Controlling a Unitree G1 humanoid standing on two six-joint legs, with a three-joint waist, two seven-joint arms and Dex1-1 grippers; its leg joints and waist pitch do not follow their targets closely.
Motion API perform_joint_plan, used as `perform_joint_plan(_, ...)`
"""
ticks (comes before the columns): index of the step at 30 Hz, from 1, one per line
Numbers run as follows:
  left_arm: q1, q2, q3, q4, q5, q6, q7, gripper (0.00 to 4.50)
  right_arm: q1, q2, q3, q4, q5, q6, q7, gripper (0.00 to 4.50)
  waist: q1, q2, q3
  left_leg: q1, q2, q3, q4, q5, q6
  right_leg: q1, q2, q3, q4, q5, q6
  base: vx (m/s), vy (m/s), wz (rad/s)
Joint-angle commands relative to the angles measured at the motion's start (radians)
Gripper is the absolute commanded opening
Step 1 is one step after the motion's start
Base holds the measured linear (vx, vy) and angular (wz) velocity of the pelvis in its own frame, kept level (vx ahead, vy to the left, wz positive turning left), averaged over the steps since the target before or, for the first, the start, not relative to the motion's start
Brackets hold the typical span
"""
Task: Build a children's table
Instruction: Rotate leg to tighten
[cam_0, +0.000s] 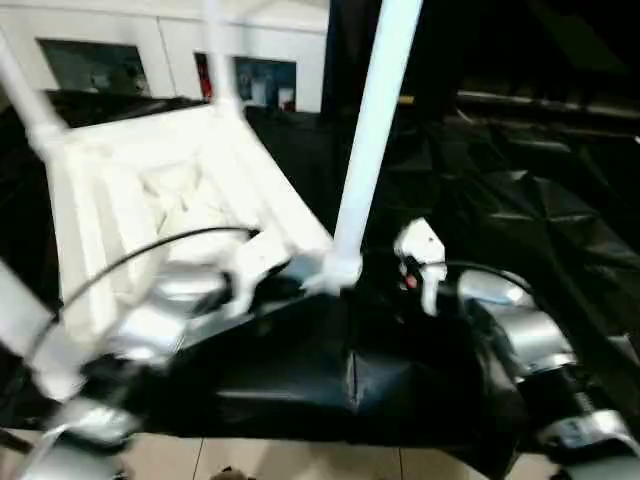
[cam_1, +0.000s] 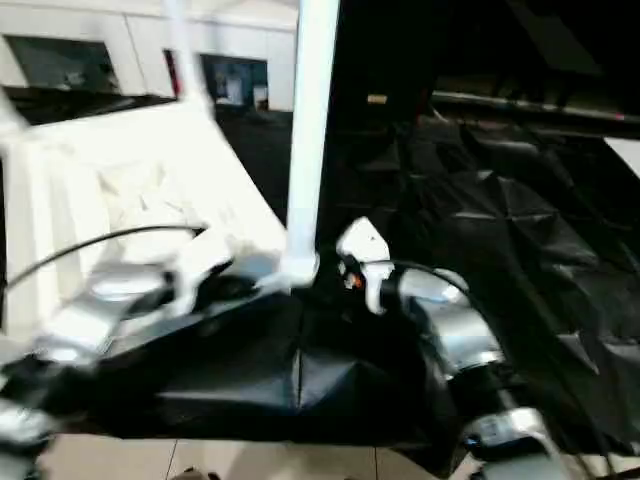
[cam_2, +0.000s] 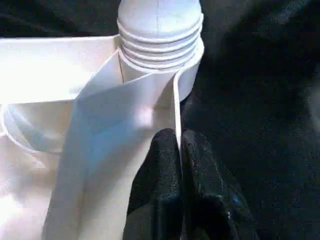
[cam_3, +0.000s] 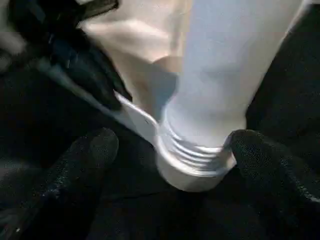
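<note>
Left gripper (cam_2: 179, 150) clenched on table top (cam_0: 150, 190) rim beside threaded socket, right gripper (cam_3: 170, 155) released — fingers either side of leg (cam_0: 375, 120), upper end cut off.

Head views above; wrists close-up

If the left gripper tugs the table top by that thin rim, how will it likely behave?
The table top looks like hollow ribbed plastic, so probably light yet stiff. Its thin rim, pinched by the left gripper, may flex slightly. Lying flat, it will probably slide rather than tip.
</note>
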Motion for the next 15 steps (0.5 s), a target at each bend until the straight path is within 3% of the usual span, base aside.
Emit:
perform_joint_plan(1,0.019,0.005,-0.055,-0.023,-0.008,0.002,-0.094,0.00,-0.007,-0.012,0.013,-0.019,-0.015,0.013,0.019,4.05,0.004,0.005,-0.054,0.021,0.039,-0.017,-0.056,-0.232,0.025,0.037,-0.065,0.052,-0.077,-0.201,-0.186,0.000,0.000,0.00)
perform_joint_plan(8,0.019,0.022,-0.067,-0.032,-0.004,0.005,-0.114,0.00,-0.015,-0.003,0.032,-0.010,-0.036,0.004,0.018,4.05,0.016,0.004,-0.055,0.021,0.039,-0.018,-0.057,-0.257,-0.001,0.040,-0.070,0.053,-0.075,-0.220,-0.180,0.000,0.000,0.00)
perform_joint_plan(15,0.022,0.038,-0.081,-0.035,0.009,0.001,-0.128,0.00,-0.021,0.016,0.045,0.010,-0.032,-0.004,0.017,4.05,0.015,0.001,-0.056,0.017,0.035,-0.017,-0.053,-0.214,0.012,0.044,-0.068,0.053,-0.067,-0.158,-0.186,0.000,0.000,0.00)
